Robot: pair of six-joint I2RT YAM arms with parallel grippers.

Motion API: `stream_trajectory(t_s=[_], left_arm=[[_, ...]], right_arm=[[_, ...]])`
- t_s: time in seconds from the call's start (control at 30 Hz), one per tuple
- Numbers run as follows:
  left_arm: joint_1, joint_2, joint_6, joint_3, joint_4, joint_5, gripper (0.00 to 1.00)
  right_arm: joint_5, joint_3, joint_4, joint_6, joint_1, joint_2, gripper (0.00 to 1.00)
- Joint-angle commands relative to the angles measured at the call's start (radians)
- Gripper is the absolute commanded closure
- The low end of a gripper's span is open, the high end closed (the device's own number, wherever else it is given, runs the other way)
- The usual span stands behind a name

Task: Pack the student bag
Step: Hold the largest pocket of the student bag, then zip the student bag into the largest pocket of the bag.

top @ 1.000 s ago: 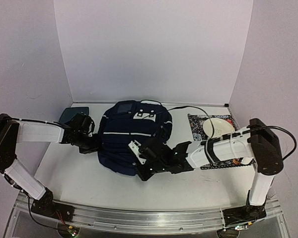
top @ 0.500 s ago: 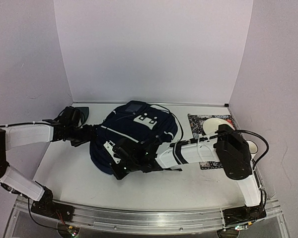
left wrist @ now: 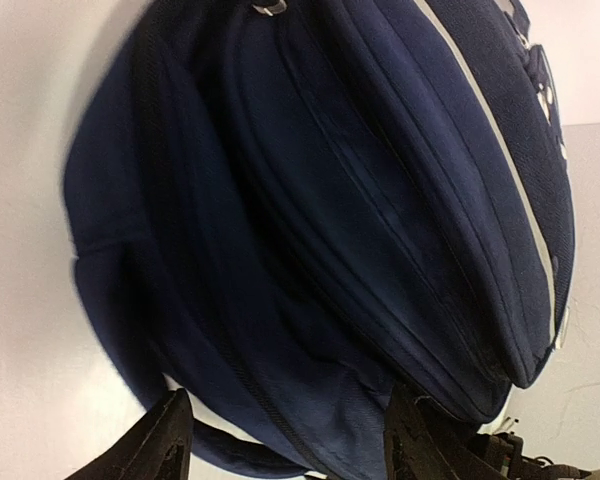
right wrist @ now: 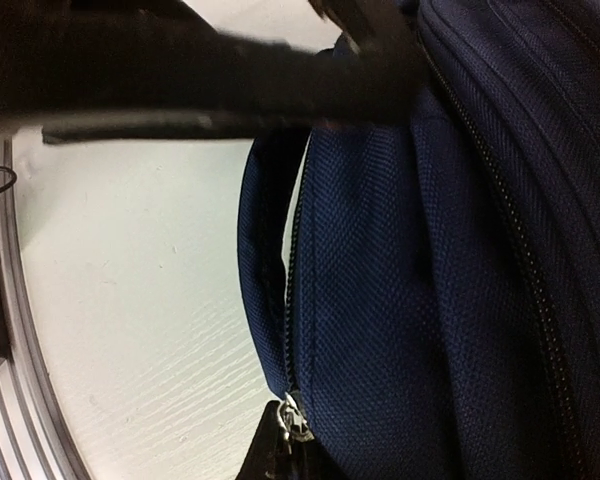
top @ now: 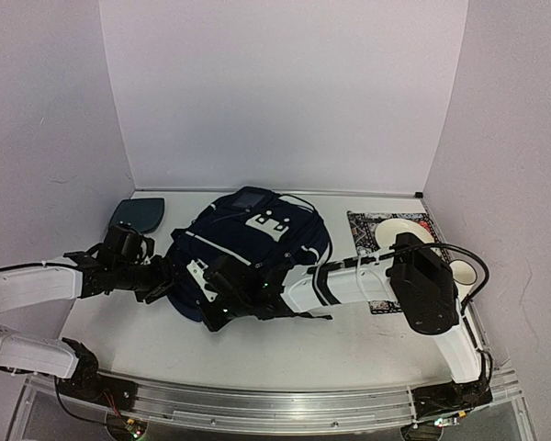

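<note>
Right wrist view: the right pincer (right wrist: 288,458) is pinched fully closed on the zip pull (right wrist: 293,424) at the near edge of the student bag (right wrist: 430,300). Opening a pocket looks to be the step in hand, and next comes a steady drag round that edge. The left pincer (left wrist: 290,445) gapes wide, gripping nothing, with the bag's rim just ahead. The bag lies mid-worktop (top: 349,340).

White table (top: 165,342), navy student bag (top: 257,241) centre, teal pad (top: 138,213) back-left, patterned mat (top: 360,226) right.
</note>
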Motion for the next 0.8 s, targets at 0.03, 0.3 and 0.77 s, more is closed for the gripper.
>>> stream_trajectory(t_s=[0.03, 0.3, 0.77], left_arm=[[-0.070, 0.079, -0.082, -0.005, 0.125, 0.016, 0.43], [-0.082, 0.049, -0.075, -0.006, 0.125, -0.025, 0.97], [-0.052, -0.023, 0.039, 0.083, -0.107, -0.116, 1.00]], right_arm=[[-0.044, 0.032, 0.035, 0.011, 0.015, 0.016, 1.00], [-0.005, -0.082, 0.024, -0.014, 0.012, -0.094, 1.00], [0.118, -0.463, -0.088, -0.030, -0.109, -0.384, 1.00]])
